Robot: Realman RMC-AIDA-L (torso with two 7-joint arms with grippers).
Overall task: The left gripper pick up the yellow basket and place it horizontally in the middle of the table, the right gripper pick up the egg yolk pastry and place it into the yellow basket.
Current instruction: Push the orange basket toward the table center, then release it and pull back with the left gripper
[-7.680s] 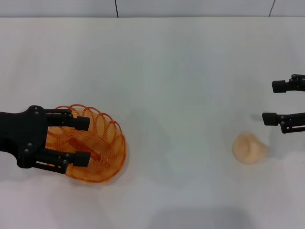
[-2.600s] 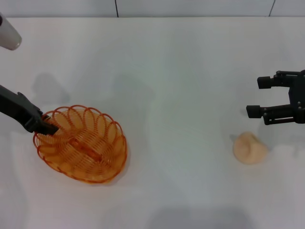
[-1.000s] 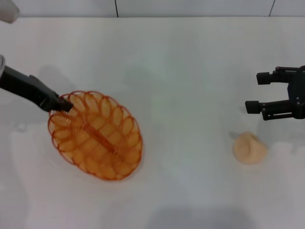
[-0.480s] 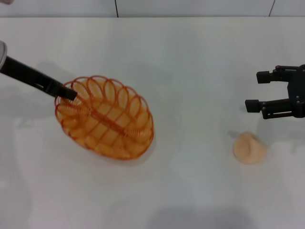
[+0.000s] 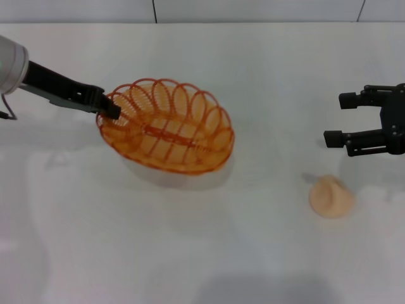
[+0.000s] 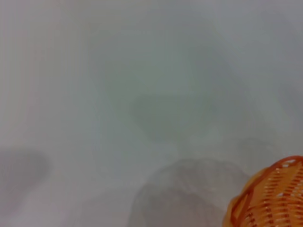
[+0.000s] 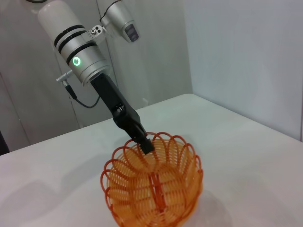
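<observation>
The yellow basket (image 5: 168, 136) is an oval orange wire basket, held up off the white table (image 5: 209, 253) and tilted, left of centre in the head view. My left gripper (image 5: 111, 107) is shut on the basket's left rim. The basket also shows in the right wrist view (image 7: 154, 191) with the left gripper (image 7: 146, 144) pinching its far rim, and a corner of it shows in the left wrist view (image 6: 272, 198). The egg yolk pastry (image 5: 331, 197) lies on the table at the right. My right gripper (image 5: 334, 119) hovers open behind the pastry, apart from it.
The table's far edge meets a grey wall (image 5: 253, 9) at the top of the head view. The basket's shadow (image 5: 190, 177) falls on the table beneath it.
My left gripper has carried the basket up and to the right toward the table's middle, tilting it. The right gripper and the pastry have stayed in place.
</observation>
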